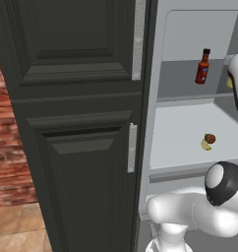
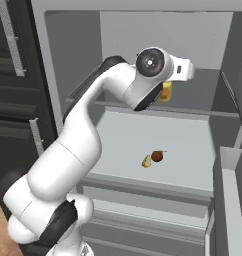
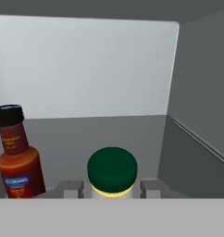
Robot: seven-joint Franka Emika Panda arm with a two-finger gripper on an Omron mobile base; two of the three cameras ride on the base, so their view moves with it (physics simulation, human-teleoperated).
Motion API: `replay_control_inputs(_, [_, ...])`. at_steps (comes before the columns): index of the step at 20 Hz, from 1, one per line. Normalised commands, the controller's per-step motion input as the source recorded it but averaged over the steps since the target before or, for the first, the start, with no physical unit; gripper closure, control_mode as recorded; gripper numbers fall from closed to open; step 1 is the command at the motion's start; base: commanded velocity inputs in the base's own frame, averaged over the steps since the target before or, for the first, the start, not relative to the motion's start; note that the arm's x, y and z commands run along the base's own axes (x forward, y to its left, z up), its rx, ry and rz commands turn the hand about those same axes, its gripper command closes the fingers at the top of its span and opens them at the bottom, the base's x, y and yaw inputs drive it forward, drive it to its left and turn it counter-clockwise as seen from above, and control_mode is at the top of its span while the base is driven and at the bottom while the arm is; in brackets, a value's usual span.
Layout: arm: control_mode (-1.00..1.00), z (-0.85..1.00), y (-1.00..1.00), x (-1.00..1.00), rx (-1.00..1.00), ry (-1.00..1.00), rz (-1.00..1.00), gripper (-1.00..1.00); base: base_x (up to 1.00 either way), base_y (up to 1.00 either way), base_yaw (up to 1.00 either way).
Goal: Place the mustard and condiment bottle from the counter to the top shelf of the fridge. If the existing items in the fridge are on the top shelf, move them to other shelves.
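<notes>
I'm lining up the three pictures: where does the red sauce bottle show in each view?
Left base view: red sauce bottle stands upper right, on the top shelf.
Right base view: not in it.
Hand view: lower left, beside the green-capped mustard.
Shared landmark: the fridge's white back wall.

Glossy white arm of rounded, fat segments, with dark grey bands at the joints (one round grey cap on the wrist); small grey fingertips.
</notes>
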Motion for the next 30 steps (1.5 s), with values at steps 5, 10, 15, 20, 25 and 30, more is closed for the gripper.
replay_control_inputs(5, [-1.00, -0.19, -0.18, 0.38, 0.00, 0.00, 0.00, 1.00, 0.00, 0.00, 0.00])
replay_control_inputs(10, [-1.00, -0.14, -0.15, 0.35, 0.00, 0.00, 0.00, 1.00, 0.00, 0.00, 0.00])
replay_control_inputs(15, [-1.00, -0.21, -0.13, 0.15, -0.01, 0.05, 0.00, 1.00, 0.00, 0.00, 0.00])
replay_control_inputs(20, [-1.00, -0.13, 0.00, 0.00, -0.06, 0.03, 0.00, -1.00, 0.00, 0.00, 0.00])
replay_control_inputs(25, [-1.00, 0.00, 0.00, 0.00, -0.01, 0.00, 0.00, -1.00, 0.00, 0.00, 0.00])
replay_control_inputs(30, [-1.00, 0.00, 0.00, -0.04, 0.00, 0.00, 0.00, -1.00, 0.00, 0.00, 0.00])
